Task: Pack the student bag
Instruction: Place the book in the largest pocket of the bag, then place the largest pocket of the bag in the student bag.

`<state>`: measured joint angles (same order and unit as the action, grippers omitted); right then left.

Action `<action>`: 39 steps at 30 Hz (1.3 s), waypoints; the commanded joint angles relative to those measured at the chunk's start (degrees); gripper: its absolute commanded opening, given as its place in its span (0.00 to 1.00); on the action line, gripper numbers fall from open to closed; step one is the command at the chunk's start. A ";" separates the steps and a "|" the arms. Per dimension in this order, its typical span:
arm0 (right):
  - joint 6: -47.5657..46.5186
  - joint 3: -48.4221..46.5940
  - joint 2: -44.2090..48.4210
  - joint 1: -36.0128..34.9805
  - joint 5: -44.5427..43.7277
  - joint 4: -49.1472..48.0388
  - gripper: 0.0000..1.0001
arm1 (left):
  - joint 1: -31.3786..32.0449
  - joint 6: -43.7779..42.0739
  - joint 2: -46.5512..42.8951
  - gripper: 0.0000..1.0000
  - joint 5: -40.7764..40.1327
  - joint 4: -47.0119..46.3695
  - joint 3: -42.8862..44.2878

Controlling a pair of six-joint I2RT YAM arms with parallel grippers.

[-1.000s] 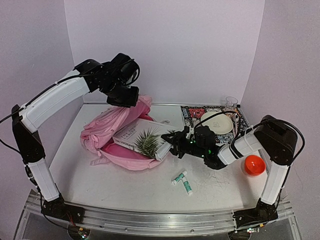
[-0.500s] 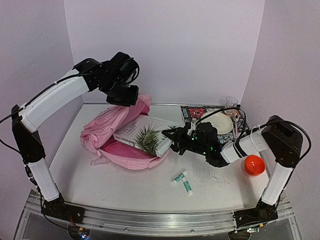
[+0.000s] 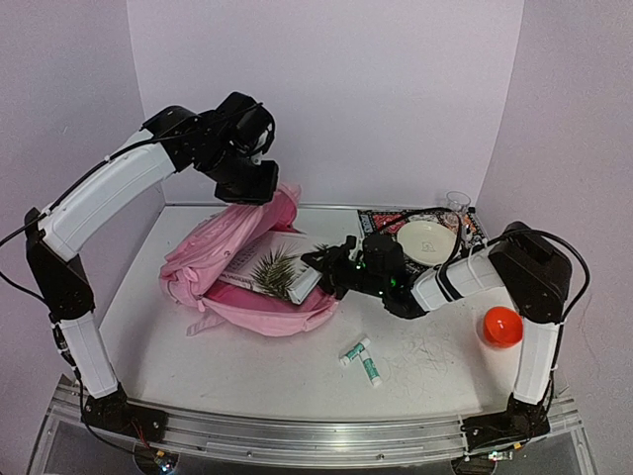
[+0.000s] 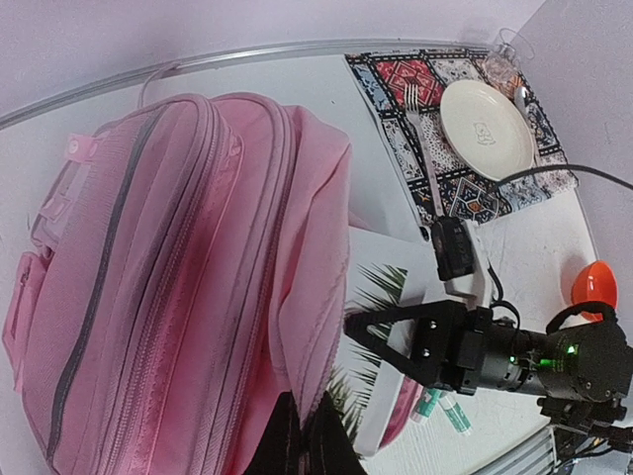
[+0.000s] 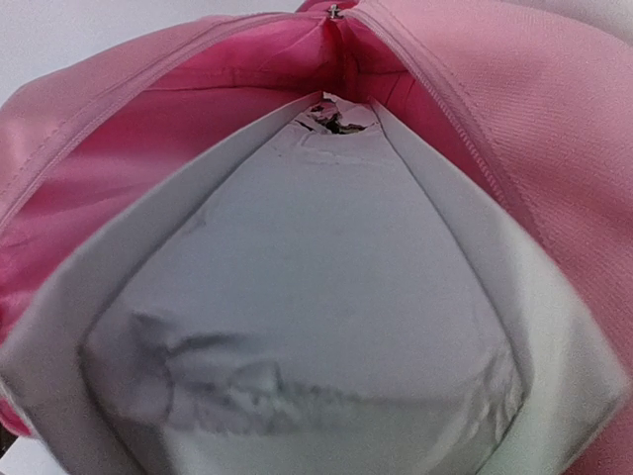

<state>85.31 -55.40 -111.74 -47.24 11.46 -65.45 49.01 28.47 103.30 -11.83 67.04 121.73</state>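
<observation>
Pale lilac walls close in a white desk. A large soft pink fabric backpack lies left of centre on the desk, its zipped pockets showing from above and its main opening turned to the right. The left arm arches over it from the left. The left jaws are clenched on a fold of the backpack's upper fabric, holding that side raised above the desk.

A white book with a green spiky plant on its cover sits tilted in the opening, one end inside the pink lining and the other sticking out. The right arm stretches low across from the right, and the right jaws grasp the book's protruding end.

Behind the right arm, a cream round plate rests on a patterned mat, with a clear glass at the mat's far corner. Two green and white tubes lie close together on the desk in front. An orange bowl sits near the right edge.
</observation>
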 commanded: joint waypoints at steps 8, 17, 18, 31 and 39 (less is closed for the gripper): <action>-3.22 -16.42 -8.22 -1.44 1.56 -8.42 0.40 | 4.52 1.50 -2.20 0.00 10.76 -13.85 -0.26; -5.80 -11.75 -7.31 -1.05 2.96 -0.86 0.61 | 4.48 1.68 -4.91 0.00 2.99 -17.16 -14.33; -6.48 -10.49 -6.18 -0.86 2.87 0.37 0.65 | 4.23 1.70 -4.97 0.00 2.44 -17.39 -15.38; -23.89 -7.41 11.45 0.23 -3.37 35.25 0.90 | 3.08 1.77 -2.83 0.00 3.53 -20.92 -19.70; -29.94 -1.80 20.83 -0.03 -12.58 47.02 0.91 | 2.75 1.68 -1.02 0.04 7.86 -23.11 -19.37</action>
<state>61.21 -59.58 -95.16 -47.27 5.15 -27.04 52.47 30.04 102.87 -5.73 49.43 101.32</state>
